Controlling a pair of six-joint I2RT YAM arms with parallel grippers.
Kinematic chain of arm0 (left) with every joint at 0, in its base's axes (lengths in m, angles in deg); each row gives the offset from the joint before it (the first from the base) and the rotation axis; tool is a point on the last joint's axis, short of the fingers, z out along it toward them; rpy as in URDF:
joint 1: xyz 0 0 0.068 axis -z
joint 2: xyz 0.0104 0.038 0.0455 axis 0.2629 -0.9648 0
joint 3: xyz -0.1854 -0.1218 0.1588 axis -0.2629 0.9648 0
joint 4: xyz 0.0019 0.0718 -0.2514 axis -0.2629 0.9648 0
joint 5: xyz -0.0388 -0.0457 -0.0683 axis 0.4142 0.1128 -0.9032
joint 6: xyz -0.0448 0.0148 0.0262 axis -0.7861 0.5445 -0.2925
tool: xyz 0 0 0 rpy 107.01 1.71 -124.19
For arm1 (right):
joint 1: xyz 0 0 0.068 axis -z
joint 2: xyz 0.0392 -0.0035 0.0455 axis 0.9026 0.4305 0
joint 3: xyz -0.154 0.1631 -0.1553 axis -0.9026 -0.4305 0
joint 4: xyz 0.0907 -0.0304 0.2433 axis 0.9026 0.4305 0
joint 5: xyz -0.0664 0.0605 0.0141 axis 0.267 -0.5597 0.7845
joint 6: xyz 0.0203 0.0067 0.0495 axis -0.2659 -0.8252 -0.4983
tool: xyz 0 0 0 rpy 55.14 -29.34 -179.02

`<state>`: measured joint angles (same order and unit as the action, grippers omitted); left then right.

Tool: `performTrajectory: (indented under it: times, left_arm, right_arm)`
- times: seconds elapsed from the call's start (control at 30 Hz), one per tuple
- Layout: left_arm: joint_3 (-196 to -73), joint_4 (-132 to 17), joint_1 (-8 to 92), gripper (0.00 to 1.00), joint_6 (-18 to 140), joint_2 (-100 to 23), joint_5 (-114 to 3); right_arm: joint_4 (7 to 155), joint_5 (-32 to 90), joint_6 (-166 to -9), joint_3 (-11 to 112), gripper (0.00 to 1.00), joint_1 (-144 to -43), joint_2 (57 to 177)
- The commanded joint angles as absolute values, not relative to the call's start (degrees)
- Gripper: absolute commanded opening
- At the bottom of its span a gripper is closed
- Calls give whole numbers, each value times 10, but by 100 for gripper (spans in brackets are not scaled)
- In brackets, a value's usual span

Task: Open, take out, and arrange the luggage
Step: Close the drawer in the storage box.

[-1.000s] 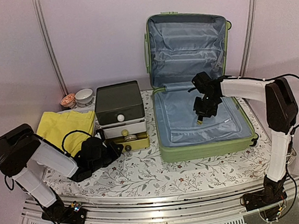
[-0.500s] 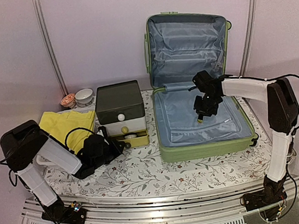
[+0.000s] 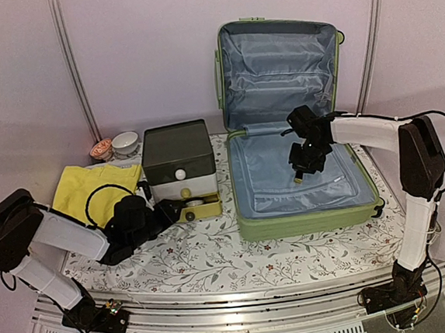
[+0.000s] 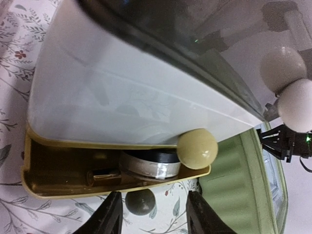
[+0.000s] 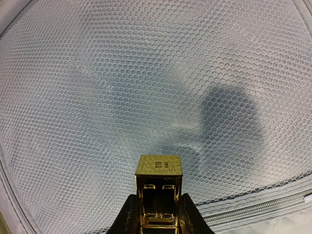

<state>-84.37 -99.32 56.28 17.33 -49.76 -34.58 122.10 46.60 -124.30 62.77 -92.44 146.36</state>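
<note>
The left gripper [image 4: 155, 217] has just changed state: its jaws, pressed together a moment ago, now stand partly apart with nothing between them, and the arm has risen a little beside the drawer box [image 3: 176, 151]. In the left wrist view the fingers sit just in front of the pulled-out yellow drawer [image 4: 73, 192]. That drawer holds a roll of tape [image 4: 148, 165], and the white drawer's cream knob [image 4: 197, 148] lies above and to the right of the jaws. The small dark round thing [image 4: 140, 202] near the left finger is the yellow drawer's knob. The parting probably means this arm is either letting go at the drawer or readying to take its knob, so the arranging side of the job is active. Further right, the luggage [image 3: 305, 223] lies open on the surface, its lid upright against the back wall and its base showing only pale lining. Above that lining the right gripper [image 5: 158, 217] has barely moved, jaws clamped on the sides of a small gold block [image 5: 158, 187] held clear of the mesh. The block appears lifted out and waiting for a place.
</note>
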Motion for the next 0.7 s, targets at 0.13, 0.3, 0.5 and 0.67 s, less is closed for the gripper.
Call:
performTrajectory:
  times: [0.13, 0.3, 0.5, 0.67]
  left_arm:
    - [-942, -799, 547, 51, 237, -515, -326]
    - [-944, -717, 560, 53, 346, -461, -331]
    - [-942, -637, 563, 38, 495, -370, -379]
    - [-969, -586, 565, 23, 661, -322, -376]
  right_arm:
    - [1216, 477, -1237, 612, 12, -921, 1430]
    - [1216, 477, -1238, 607, 13, -921, 1426]
    - [1212, 472, -1233, 607, 13, -921, 1426]
    - [1208, 466, -1232, 604, 12, -921, 1424]
